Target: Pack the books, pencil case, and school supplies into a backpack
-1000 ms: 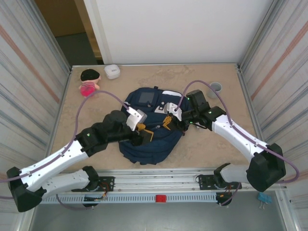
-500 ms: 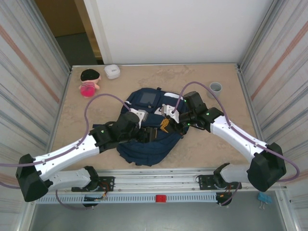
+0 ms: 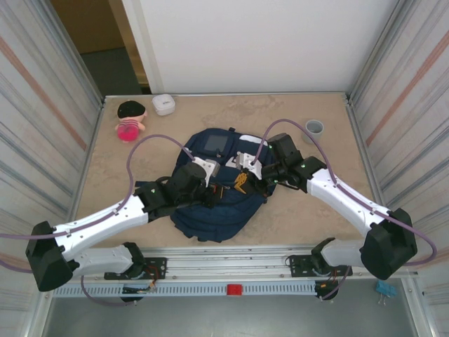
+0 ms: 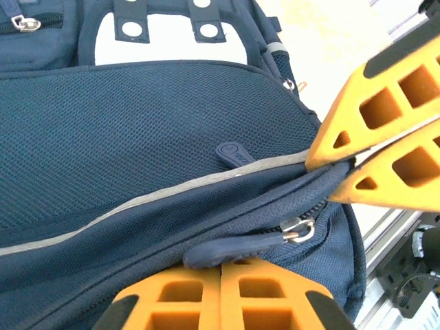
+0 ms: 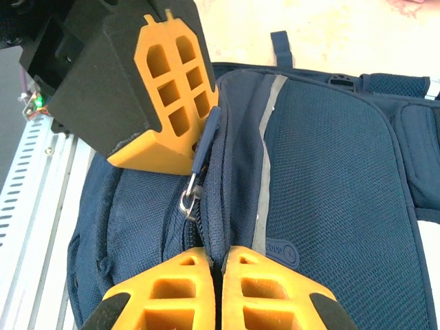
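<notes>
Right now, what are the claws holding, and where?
Left claw is shut on nothing, at the backpack's zipper pull; right claw pinches the backpack's fabric edge beside the zipper.

Navy mesh backpack (image 4: 137, 137), silvery trim stripe (image 4: 137, 207)

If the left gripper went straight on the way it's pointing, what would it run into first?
The backpack: the left gripper, jaws shut empty beside the zipper pull, points into its navy mesh panel. The right gripper sits off to one side, likely clear.
</notes>
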Robot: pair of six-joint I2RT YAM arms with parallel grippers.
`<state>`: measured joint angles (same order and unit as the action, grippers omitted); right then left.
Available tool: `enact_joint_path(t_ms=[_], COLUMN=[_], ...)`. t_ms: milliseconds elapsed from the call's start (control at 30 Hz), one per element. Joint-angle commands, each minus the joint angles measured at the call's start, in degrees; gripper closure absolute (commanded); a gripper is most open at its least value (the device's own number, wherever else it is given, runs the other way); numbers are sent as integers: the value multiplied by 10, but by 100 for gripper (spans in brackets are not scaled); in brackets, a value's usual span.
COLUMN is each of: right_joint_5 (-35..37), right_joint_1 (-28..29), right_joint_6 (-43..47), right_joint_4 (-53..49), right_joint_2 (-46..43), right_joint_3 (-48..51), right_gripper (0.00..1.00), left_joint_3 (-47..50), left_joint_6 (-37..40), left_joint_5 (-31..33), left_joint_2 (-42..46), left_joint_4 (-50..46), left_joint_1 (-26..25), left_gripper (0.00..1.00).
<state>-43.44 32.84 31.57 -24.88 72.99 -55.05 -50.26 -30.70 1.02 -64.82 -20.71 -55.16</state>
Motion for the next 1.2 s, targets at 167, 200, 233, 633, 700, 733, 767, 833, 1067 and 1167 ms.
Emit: enact_joint_path(t_ms=[167,200,233,633,700,733,767,833,1067,1167], right_joint_5=[-60,-64,-68,-102,-102,-101,-101,-100,-98,-95], right_joint_1=[-48,-51,-52,-26,-19,-15,-11,-6,-2,-2], right_joint_6=[13,16,19,27,28,28,29,29,29,28], right_joint_4=[-22,-27,-30,-27,-30,-30,-30,-28,-28,-28], right_joint_2=[-30,-31,-32,-11,-7,-5,-5,-5,-9,-12], right_joint_3=[-16,-16,-17,-34,-38,-39,-41,-40,-39,-39], right_gripper=[100,100,100,100,100,100,100,100,100,100], left_joint_3=[3,10,19,59,59,58,57,53,38,30], left_joint_6=[43,54,68,-7,-15,-18,-19,-19,-4,-4], left_joint_5=[26,18,-5,-54,-58,-62,-70,-79,-108,-89], left_joint_2=[56,66,74,60,50,46,40,30,4,-3], left_joint_4=[-16,-12,5,104,114,122,131,147,183,155], left_joint_1=[-7,-7,-7,-6,-6,-6,-6,-6,-6,-6], left_gripper=[100,100,100,37,35,35,35,35,44,55])
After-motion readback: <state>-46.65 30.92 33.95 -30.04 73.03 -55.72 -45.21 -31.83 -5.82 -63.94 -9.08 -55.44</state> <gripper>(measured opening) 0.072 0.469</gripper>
